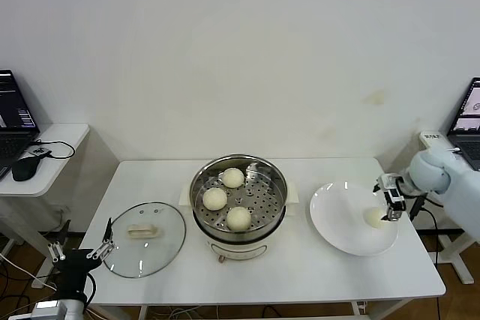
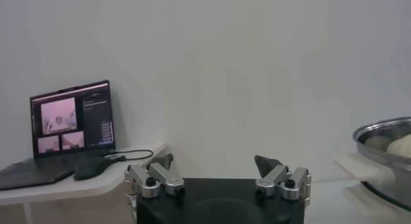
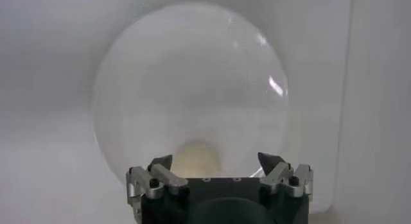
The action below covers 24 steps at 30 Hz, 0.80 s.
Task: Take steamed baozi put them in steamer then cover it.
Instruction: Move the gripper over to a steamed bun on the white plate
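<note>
The steamer [image 1: 202,185] stands mid-table with three baozi [image 1: 214,198] on its perforated tray. A fourth baozi [image 1: 373,217] lies on the white plate [image 1: 337,222] at the right. My right gripper [image 1: 391,207] hovers open just above that baozi, not touching it; in the right wrist view the baozi [image 3: 196,160] sits between the spread fingers [image 3: 160,163]. The cover [image 1: 147,239], a glass lid with a cream handle, lies flat on the table to the left. My left gripper [image 1: 81,251] is open and empty at the table's front left corner; its wrist view shows the steamer's rim [image 2: 385,132].
A side table [image 1: 52,170] with a laptop [image 1: 15,121] and a mouse [image 1: 25,167] stands at the far left. Another laptop [image 1: 469,121] sits at the far right. The wall runs behind the table.
</note>
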{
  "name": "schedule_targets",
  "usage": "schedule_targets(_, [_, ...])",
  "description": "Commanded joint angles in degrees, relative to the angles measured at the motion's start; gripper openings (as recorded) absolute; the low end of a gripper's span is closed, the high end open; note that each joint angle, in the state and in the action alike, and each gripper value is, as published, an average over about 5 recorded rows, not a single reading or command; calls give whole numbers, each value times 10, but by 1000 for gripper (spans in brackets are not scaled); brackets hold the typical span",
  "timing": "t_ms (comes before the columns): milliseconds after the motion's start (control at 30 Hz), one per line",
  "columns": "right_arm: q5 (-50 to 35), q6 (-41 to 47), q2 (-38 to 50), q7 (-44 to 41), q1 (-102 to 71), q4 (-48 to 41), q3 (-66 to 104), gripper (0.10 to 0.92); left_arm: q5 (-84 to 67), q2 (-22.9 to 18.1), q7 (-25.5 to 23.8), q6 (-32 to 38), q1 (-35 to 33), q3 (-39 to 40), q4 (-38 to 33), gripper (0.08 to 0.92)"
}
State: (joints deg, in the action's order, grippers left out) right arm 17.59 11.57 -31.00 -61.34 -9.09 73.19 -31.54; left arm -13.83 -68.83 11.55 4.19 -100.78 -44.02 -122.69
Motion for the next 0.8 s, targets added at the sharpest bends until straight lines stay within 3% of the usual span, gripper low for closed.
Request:
schedule_targets(33, [53,-4,-48,3,-58,-78,51,823,1,-1,1,-1,-1,-2,1,823])
schedule_targets(400, [69,-6,-95,4,-48,-124,46,817,3,-3,1,-1,0,-4,2,823])
schedule_targets(800, [85,2,-100,1,-51,-128,48,703,2,-3,1,-2,1,0,5,823])
